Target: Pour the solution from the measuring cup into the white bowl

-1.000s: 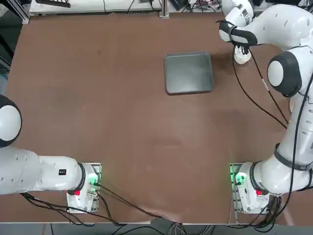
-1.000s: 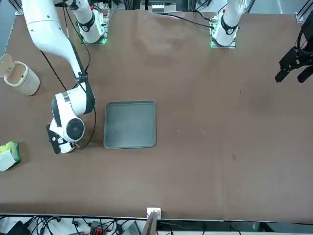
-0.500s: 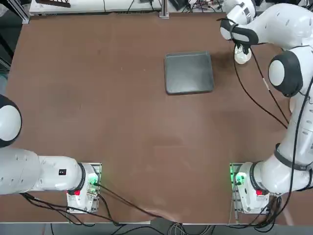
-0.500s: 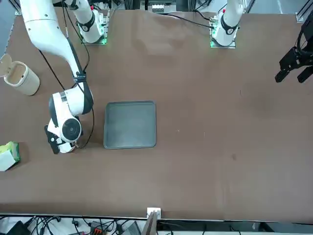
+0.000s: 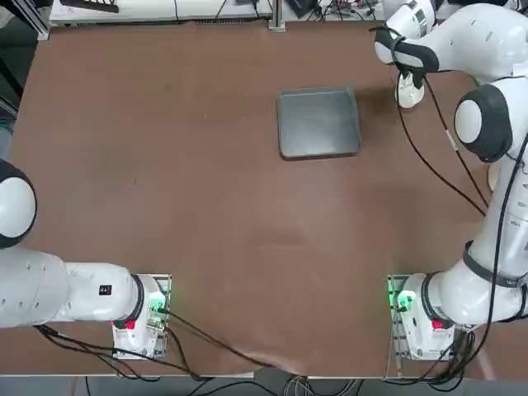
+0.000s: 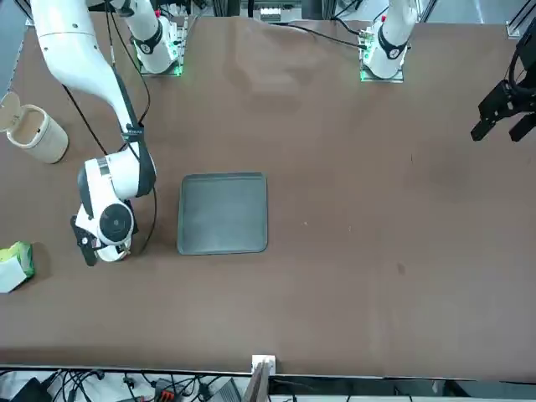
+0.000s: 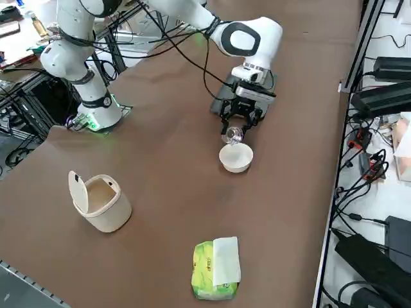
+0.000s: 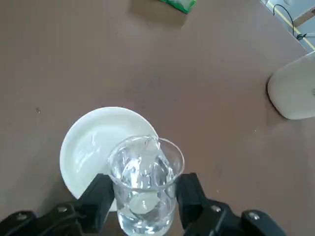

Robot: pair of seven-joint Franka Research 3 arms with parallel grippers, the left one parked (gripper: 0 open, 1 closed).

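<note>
Wrist view: cup (image 8: 146, 206) apparently in claw (image 8: 145, 196)

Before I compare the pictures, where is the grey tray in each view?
Top view: grey tray, upper, right of centre.
Front view: left of centre.
Right side view: upper middle, partly behind right gripper holding measuring cup.
Right wrist view: not in it.
Shared landmark: brown table.

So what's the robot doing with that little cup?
The robot's right tool is holding the clear measuring cup between its fingers, and there is clear liquid in it. The cup is up beside the white bowl, partly over its edge as the wrist camera sees it. The job is to pour it in, but I can't see any pouring right now.
</note>
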